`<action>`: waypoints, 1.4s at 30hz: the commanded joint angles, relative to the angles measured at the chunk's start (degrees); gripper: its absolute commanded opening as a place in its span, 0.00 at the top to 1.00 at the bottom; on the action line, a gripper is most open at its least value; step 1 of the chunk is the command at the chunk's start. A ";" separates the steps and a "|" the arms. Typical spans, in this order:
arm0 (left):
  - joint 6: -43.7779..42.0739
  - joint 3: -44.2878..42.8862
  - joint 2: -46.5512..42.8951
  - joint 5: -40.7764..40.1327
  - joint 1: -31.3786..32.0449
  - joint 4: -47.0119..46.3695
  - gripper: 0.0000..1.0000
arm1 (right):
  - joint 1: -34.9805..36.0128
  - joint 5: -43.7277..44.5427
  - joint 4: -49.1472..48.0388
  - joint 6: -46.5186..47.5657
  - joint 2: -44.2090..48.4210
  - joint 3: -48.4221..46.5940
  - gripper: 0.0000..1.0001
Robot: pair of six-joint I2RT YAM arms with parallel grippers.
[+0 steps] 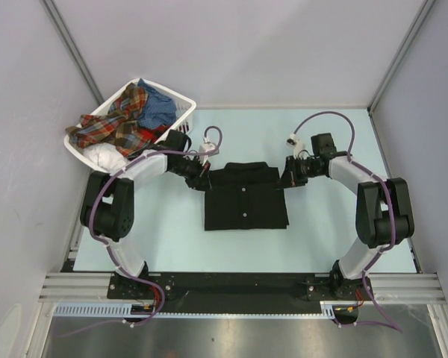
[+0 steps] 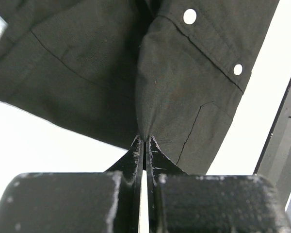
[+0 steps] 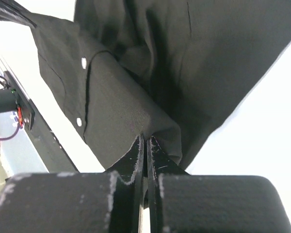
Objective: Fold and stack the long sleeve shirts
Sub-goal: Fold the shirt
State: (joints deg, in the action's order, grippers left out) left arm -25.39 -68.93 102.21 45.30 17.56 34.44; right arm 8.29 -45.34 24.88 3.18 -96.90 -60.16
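A black long sleeve shirt (image 1: 245,197) lies partly folded in the middle of the table, white buttons running down its front. My left gripper (image 1: 204,181) is shut on its far left corner; in the left wrist view the fingertips (image 2: 144,140) pinch a fold of black cloth (image 2: 184,92). My right gripper (image 1: 286,179) is shut on the far right corner, and the right wrist view shows the cloth (image 3: 121,111) caught between the fingertips (image 3: 145,137). More shirts, red-orange plaid (image 1: 116,123), blue (image 1: 157,110) and white (image 1: 106,156), are heaped in a basket.
The white slatted basket (image 1: 185,106) stands at the far left of the table, close behind my left arm. Grey walls enclose the table on three sides. A black rail (image 1: 231,283) carries both arm bases along the near edge.
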 commanded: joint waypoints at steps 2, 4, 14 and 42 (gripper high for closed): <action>0.87 -5.86 -1.15 -3.01 -0.16 -0.95 1.00 | -0.73 -0.10 0.87 0.69 -0.65 -8.82 1.00; 0.95 -8.85 0.17 -3.90 -0.25 -1.04 1.00 | -0.91 0.08 0.95 1.21 -2.58 -12.41 1.00; 6.75 -17.90 13.88 -14.01 -1.30 -7.01 0.99 | -1.26 2.01 -10.27 -4.84 -18.57 -20.87 1.00; 13.26 -30.65 23.73 -19.89 -1.65 -6.22 0.80 | -2.58 2.89 -17.59 -12.85 -28.08 -25.97 0.96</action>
State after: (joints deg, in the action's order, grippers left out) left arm -14.00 -96.40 123.90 26.65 16.49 27.51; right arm 6.31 -43.55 9.58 -7.86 -122.52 -84.68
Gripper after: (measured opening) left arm 0.127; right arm 0.025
